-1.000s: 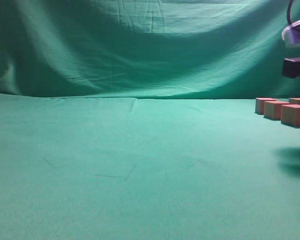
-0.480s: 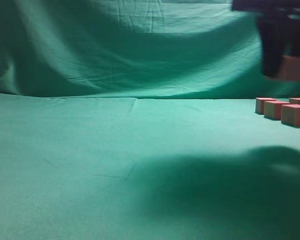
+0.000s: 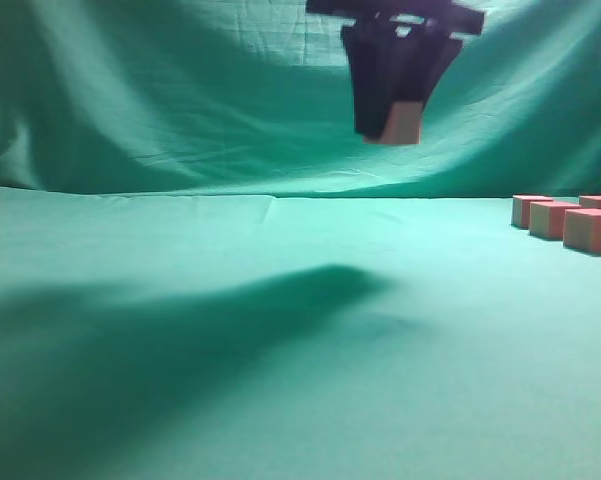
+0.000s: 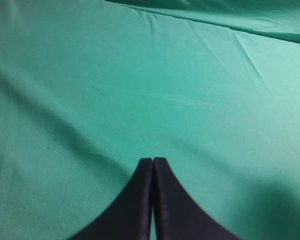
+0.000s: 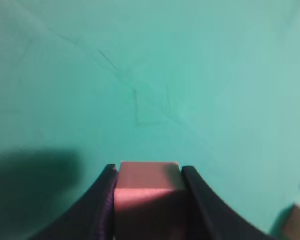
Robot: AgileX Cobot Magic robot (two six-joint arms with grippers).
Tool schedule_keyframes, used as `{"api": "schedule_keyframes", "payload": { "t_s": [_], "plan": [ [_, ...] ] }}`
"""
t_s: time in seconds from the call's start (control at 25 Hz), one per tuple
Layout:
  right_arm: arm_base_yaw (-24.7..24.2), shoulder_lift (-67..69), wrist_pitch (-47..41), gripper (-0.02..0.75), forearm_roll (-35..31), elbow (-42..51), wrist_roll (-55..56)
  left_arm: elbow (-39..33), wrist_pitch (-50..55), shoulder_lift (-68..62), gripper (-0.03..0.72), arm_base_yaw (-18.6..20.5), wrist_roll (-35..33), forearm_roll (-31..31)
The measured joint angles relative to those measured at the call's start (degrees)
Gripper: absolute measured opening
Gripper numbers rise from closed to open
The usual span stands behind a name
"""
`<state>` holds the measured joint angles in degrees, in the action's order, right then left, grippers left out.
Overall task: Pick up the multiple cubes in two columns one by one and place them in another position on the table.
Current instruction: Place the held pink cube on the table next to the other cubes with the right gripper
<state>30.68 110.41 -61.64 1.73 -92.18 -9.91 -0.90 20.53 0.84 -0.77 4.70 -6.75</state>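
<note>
High above the table [image 3: 180, 260], my right gripper [image 3: 388, 118] hangs near the upper middle of the exterior view, shut on one pinkish-red cube [image 3: 407, 124]. In the right wrist view the same cube [image 5: 149, 192] fills the gap between the black fingers [image 5: 102, 200] of the right gripper [image 5: 149, 169]. Several more cubes [image 3: 552, 218] sit in rows at the far right edge of the table; one of them [image 5: 295, 222] shows at the lower right of the right wrist view. My left gripper [image 4: 153, 161] is shut and empty over bare cloth [image 4: 140, 75].
A draped green cloth backdrop [image 3: 180, 100] rises behind the table. The arm's broad shadow [image 3: 180, 340] falls across the left and middle of the table. Faint creases [image 5: 145, 107] mark the cloth under the right gripper.
The right gripper with its cube has swung left, from the right edge of the exterior view to its upper middle. Its shadow has moved left with it. The cubes on the table have not moved.
</note>
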Motion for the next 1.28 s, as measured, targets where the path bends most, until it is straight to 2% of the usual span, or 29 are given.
{"api": "schedule_keyframes", "payload": {
  "t_s": [0.28,0.88,1.28],
  "plan": [
    [0.3,9.8,-1.4,0.261,0.0,-8.6,-5.5,0.0,0.0,0.0,0.000,0.0,0.0,0.0],
    [0.3,15.7,0.0,0.261,0.1,-9.3,-7.4,0.0,0.0,0.0,0.000,0.0,0.0,0.0],
    [0.3,16.2,-0.1,0.261,1.3,-9.3,-2.5,0.0,0.0,0.0,0.000,0.0,0.0,0.0]
  ]
}}
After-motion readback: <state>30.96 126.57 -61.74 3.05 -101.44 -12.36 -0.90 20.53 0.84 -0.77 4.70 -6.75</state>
